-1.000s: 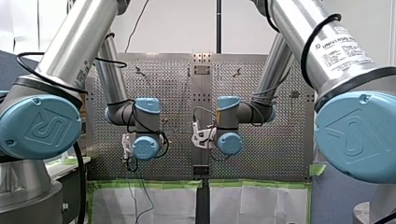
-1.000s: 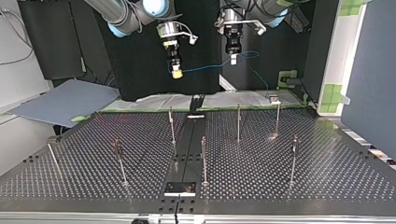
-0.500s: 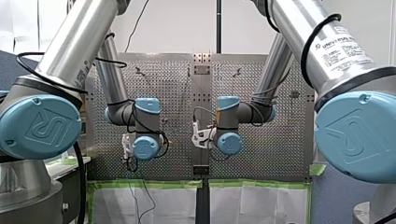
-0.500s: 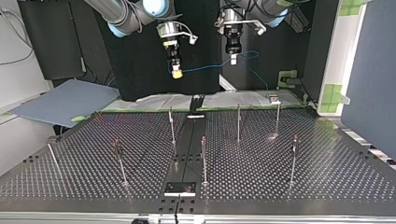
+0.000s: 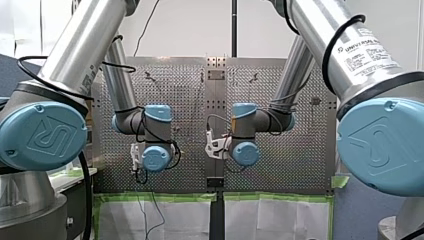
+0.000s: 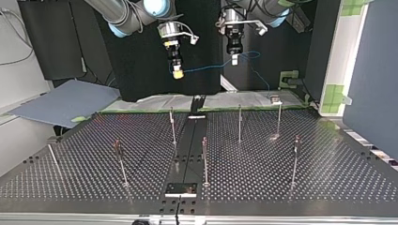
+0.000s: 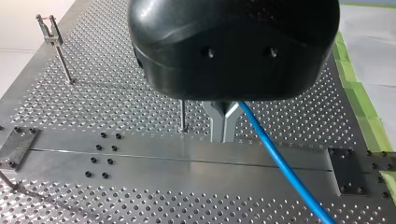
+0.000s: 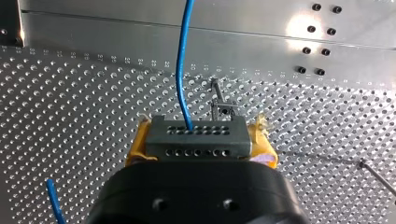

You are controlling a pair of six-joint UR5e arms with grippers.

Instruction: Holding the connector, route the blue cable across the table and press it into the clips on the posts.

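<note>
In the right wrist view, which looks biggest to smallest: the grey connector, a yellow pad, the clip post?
1. grey connector, clearly largest.
2-3. yellow pad and clip post look alike; the pad is mostly hidden and the post farther away, so unranked.

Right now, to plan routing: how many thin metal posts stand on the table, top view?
7 thin metal posts: three at the view's left, one central, three at its right. Others may be hidden.

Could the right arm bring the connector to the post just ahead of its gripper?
Probably yes. The right gripper, shut on the connector, is in front of the post with only bare perforated table between; the blue cable runs off beside the post, not across it.
</note>
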